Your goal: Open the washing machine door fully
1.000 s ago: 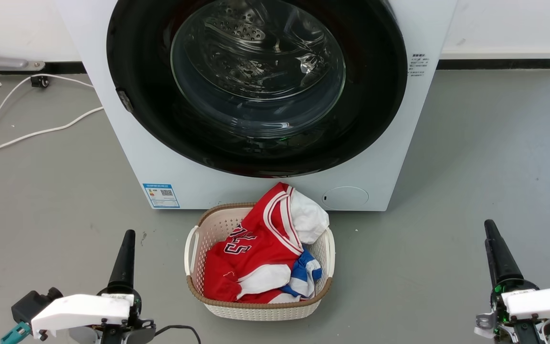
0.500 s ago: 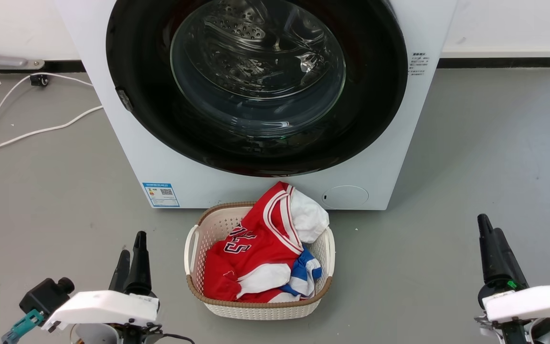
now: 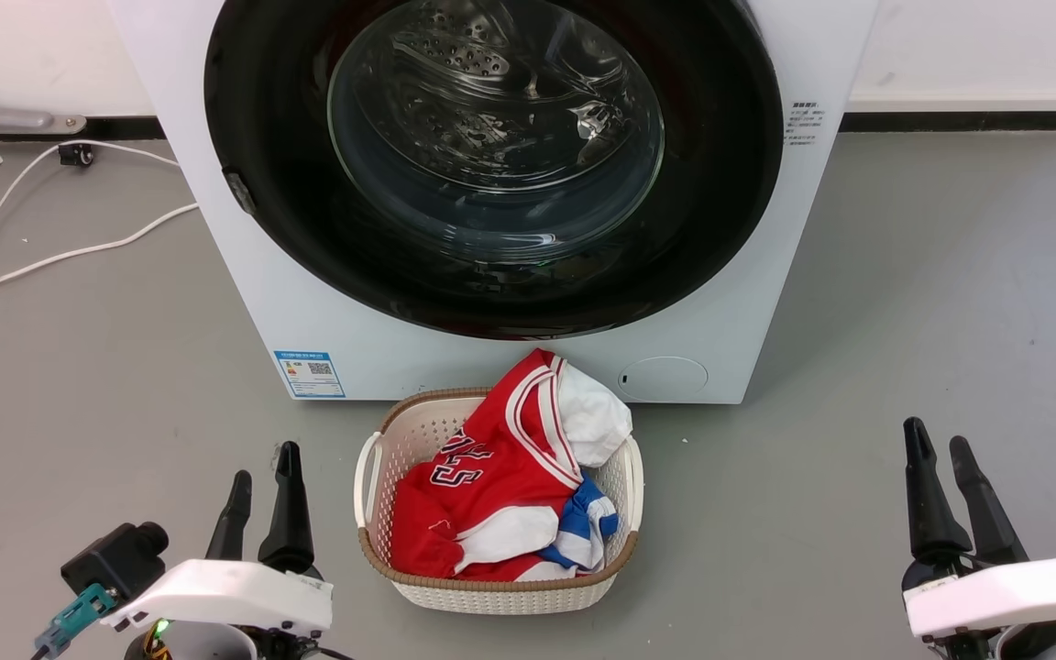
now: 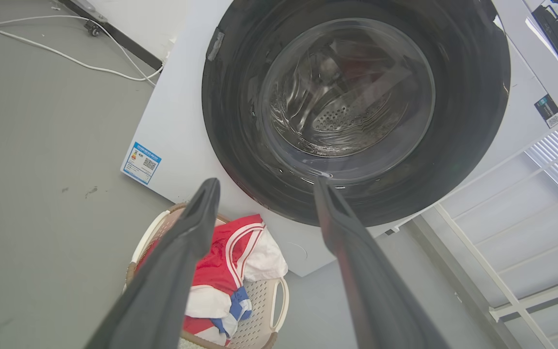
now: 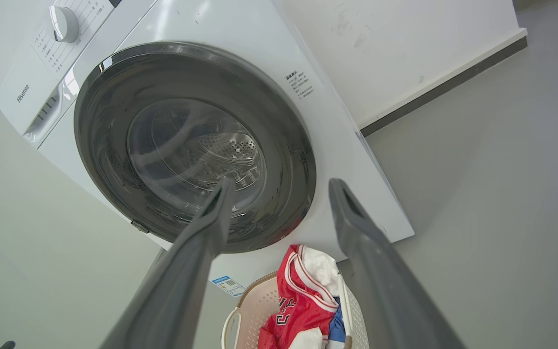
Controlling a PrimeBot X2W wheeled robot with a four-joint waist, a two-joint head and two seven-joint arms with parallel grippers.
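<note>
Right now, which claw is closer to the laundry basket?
The left claw, near the handle of the laundry basket; the right claw stands much farther off.

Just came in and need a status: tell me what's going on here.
A two-armed robot faces a white washing machine whose black door is shut. Its left claw and right claw are held open well above the floor, either side of a laundry basket holding a red jersey, well short of the machine. Neither touches anything; opening the door has not begun.
</note>
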